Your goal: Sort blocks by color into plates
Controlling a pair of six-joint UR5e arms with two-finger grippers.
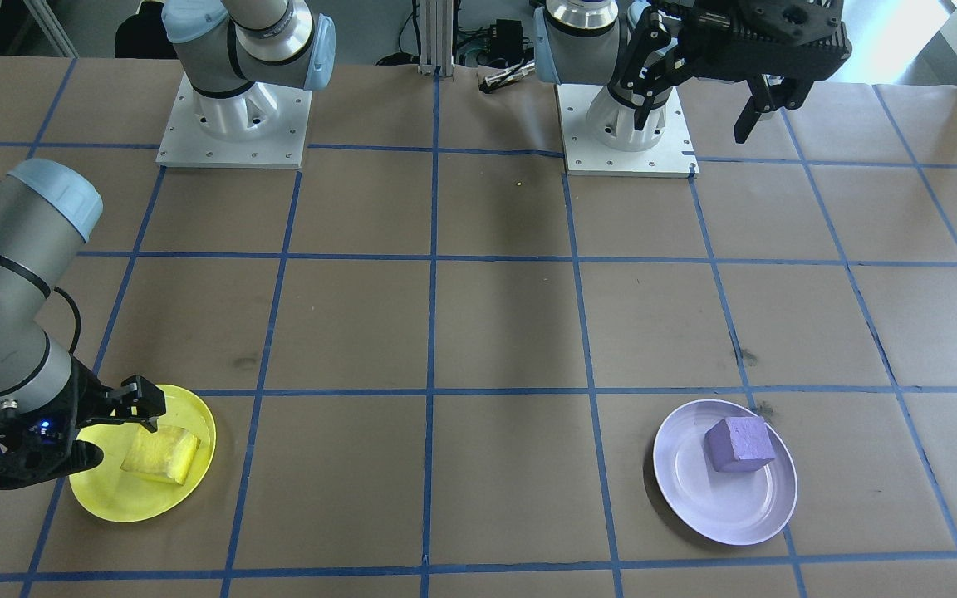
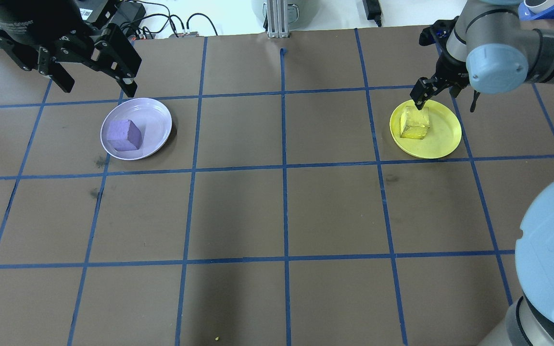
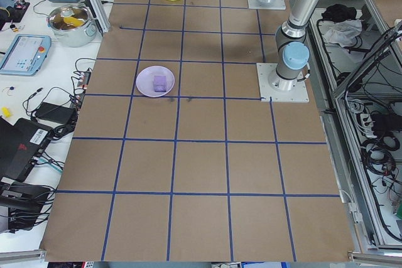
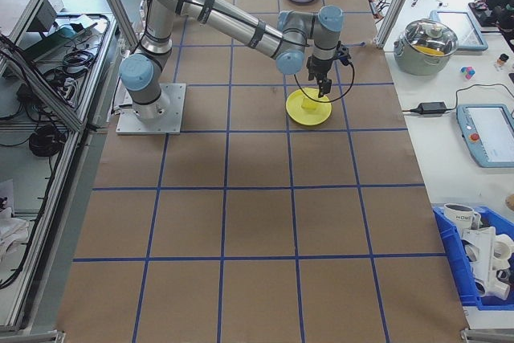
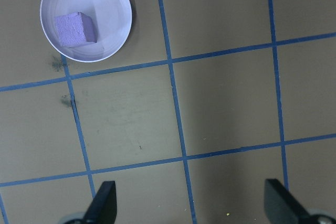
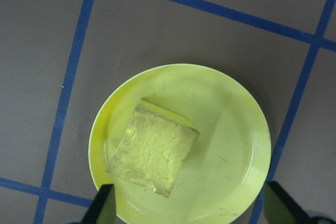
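Small matte yellow foam cube point(image 2: 415, 123) sits inside the round bright yellow plastic plate point(image 2: 443, 139), off-centre toward 10 o'clock in the overhead view, tilted a bit. Small rough purple foam cube point(image 2: 124, 135) sits in the round pale lavender glossy plate point(image 2: 154, 115), toward its 8 o'clock side.

Right gripper point(image 6: 189, 208) hangs above the yellow plate, fingers spread wide, nothing between them; in the wrist view the cube lies clear of both tips. In the overhead view one fingertip point(image 2: 418, 98) shows near the plate's 11 o'clock rim.

Left gripper point(image 2: 96, 84) is raised well clear of the brown paper table with blue tape grid point(image 2: 282, 211), at roughly 11 o'clock from the lavender plate, fingers apart and empty.
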